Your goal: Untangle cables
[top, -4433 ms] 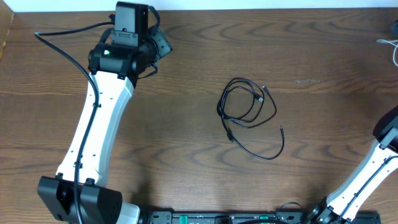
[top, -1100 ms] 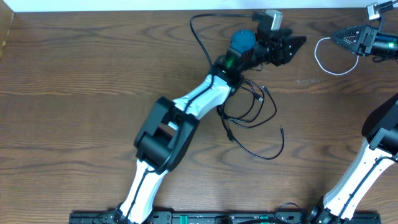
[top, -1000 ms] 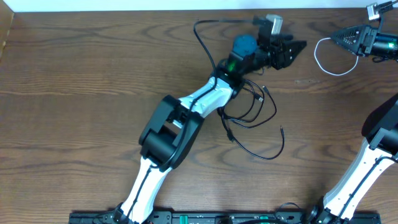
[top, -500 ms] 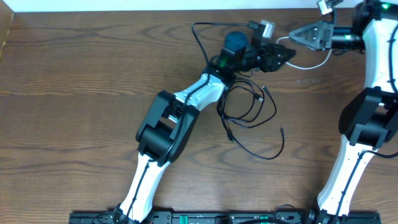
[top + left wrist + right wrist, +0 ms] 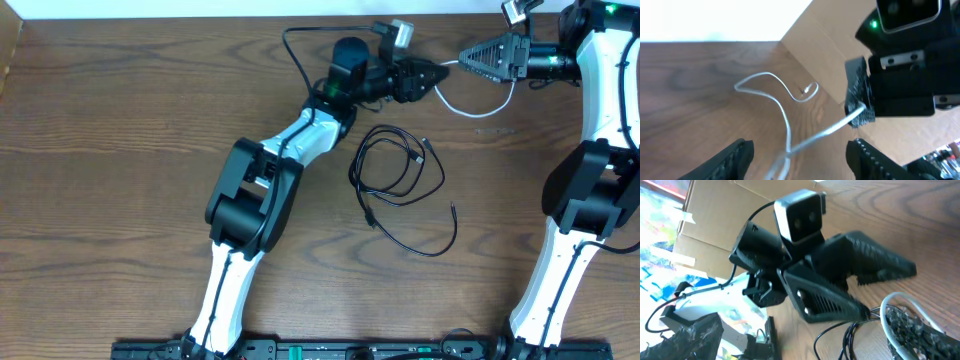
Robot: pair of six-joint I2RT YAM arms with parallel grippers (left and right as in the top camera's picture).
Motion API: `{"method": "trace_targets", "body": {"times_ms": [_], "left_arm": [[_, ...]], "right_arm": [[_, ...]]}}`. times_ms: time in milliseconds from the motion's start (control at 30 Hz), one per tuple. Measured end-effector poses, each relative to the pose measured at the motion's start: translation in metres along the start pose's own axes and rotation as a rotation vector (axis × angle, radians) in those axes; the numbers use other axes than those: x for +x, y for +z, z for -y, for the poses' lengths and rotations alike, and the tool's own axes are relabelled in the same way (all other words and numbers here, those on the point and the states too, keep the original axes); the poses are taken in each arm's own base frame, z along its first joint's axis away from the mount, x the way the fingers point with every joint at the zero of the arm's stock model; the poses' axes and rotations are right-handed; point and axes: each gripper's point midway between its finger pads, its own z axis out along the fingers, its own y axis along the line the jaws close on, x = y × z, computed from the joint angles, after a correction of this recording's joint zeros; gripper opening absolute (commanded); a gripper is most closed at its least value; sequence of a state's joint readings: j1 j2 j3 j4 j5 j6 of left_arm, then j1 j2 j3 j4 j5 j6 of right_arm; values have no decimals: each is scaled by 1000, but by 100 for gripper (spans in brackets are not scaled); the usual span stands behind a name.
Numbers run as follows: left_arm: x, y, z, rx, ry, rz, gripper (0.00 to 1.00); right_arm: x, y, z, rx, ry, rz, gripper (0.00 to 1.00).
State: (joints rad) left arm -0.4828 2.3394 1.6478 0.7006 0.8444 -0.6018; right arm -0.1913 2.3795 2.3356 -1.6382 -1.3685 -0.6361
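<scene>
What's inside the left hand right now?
The white cable passes between the open fingers of the left hand toward the right hand, which is open. One end is in view.

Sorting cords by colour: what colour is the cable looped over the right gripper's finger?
White: the cable is clearest in the left wrist view, looped over one finger of the open right gripper.

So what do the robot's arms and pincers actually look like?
The left arm and right arm are white shells between chunky black joints, each with a green light near the wrist. A thick black wire loops off the left one. The left pincer and right pincer are black, tapered, with ribbed pads.
</scene>
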Motion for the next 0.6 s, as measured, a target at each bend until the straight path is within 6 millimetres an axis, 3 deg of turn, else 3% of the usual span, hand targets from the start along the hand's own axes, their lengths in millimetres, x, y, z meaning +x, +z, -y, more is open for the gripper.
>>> {"method": "trace_targets", "body": {"times_ms": [133,467,533,567,600], "left_arm": [[-3,-1,-2,-8,9,12,68],[19,22,25,41,91,-29,65],[21,23,27,45,95,-32,46],[21,23,27,45,100,-32,22],[21,23,27,45,105,-32,8]], "right_arm": [[1,1,-1,-3,11,-3,99],[4,7,-4,-11,24,-18,99],[4,7,-5,-12,27,-19,99],[4,7,-5,-12,29,-19,98],[5,7,-5,-12,32,-19,98]]}}
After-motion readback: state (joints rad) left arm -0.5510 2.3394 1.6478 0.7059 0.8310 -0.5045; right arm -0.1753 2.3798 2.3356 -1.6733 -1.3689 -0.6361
